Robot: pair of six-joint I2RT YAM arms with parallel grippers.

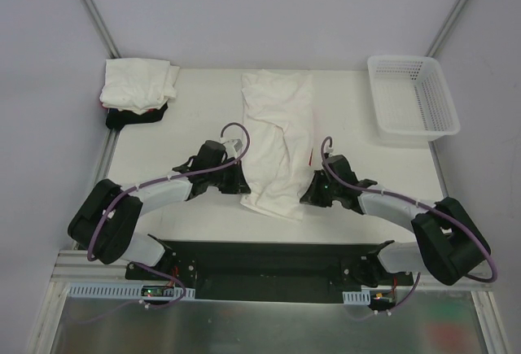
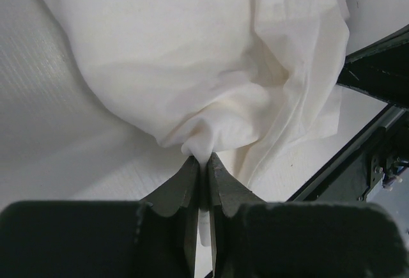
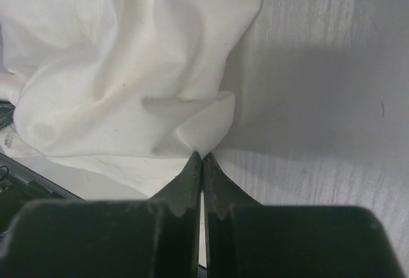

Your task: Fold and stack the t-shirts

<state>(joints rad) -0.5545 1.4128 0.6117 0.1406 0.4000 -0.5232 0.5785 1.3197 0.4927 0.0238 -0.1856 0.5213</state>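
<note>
A white t-shirt (image 1: 277, 138) lies lengthwise down the middle of the table, folded into a long narrow strip, with a thin red edge showing along its right side. My left gripper (image 1: 244, 185) is shut on the shirt's near left edge, and cloth (image 2: 192, 67) bunches right at its closed tips (image 2: 204, 158). My right gripper (image 1: 306, 193) is shut on the near right edge, a small fold of the shirt (image 3: 128, 67) pinched at its tips (image 3: 202, 156). At the far left corner sits a stack of white t-shirts (image 1: 138, 84) on a black one (image 1: 134, 116).
A white plastic mesh basket (image 1: 411, 98) stands at the far right of the table. The black base rail (image 1: 260, 268) of the arms runs along the near edge. Metal frame posts rise at both far corners.
</note>
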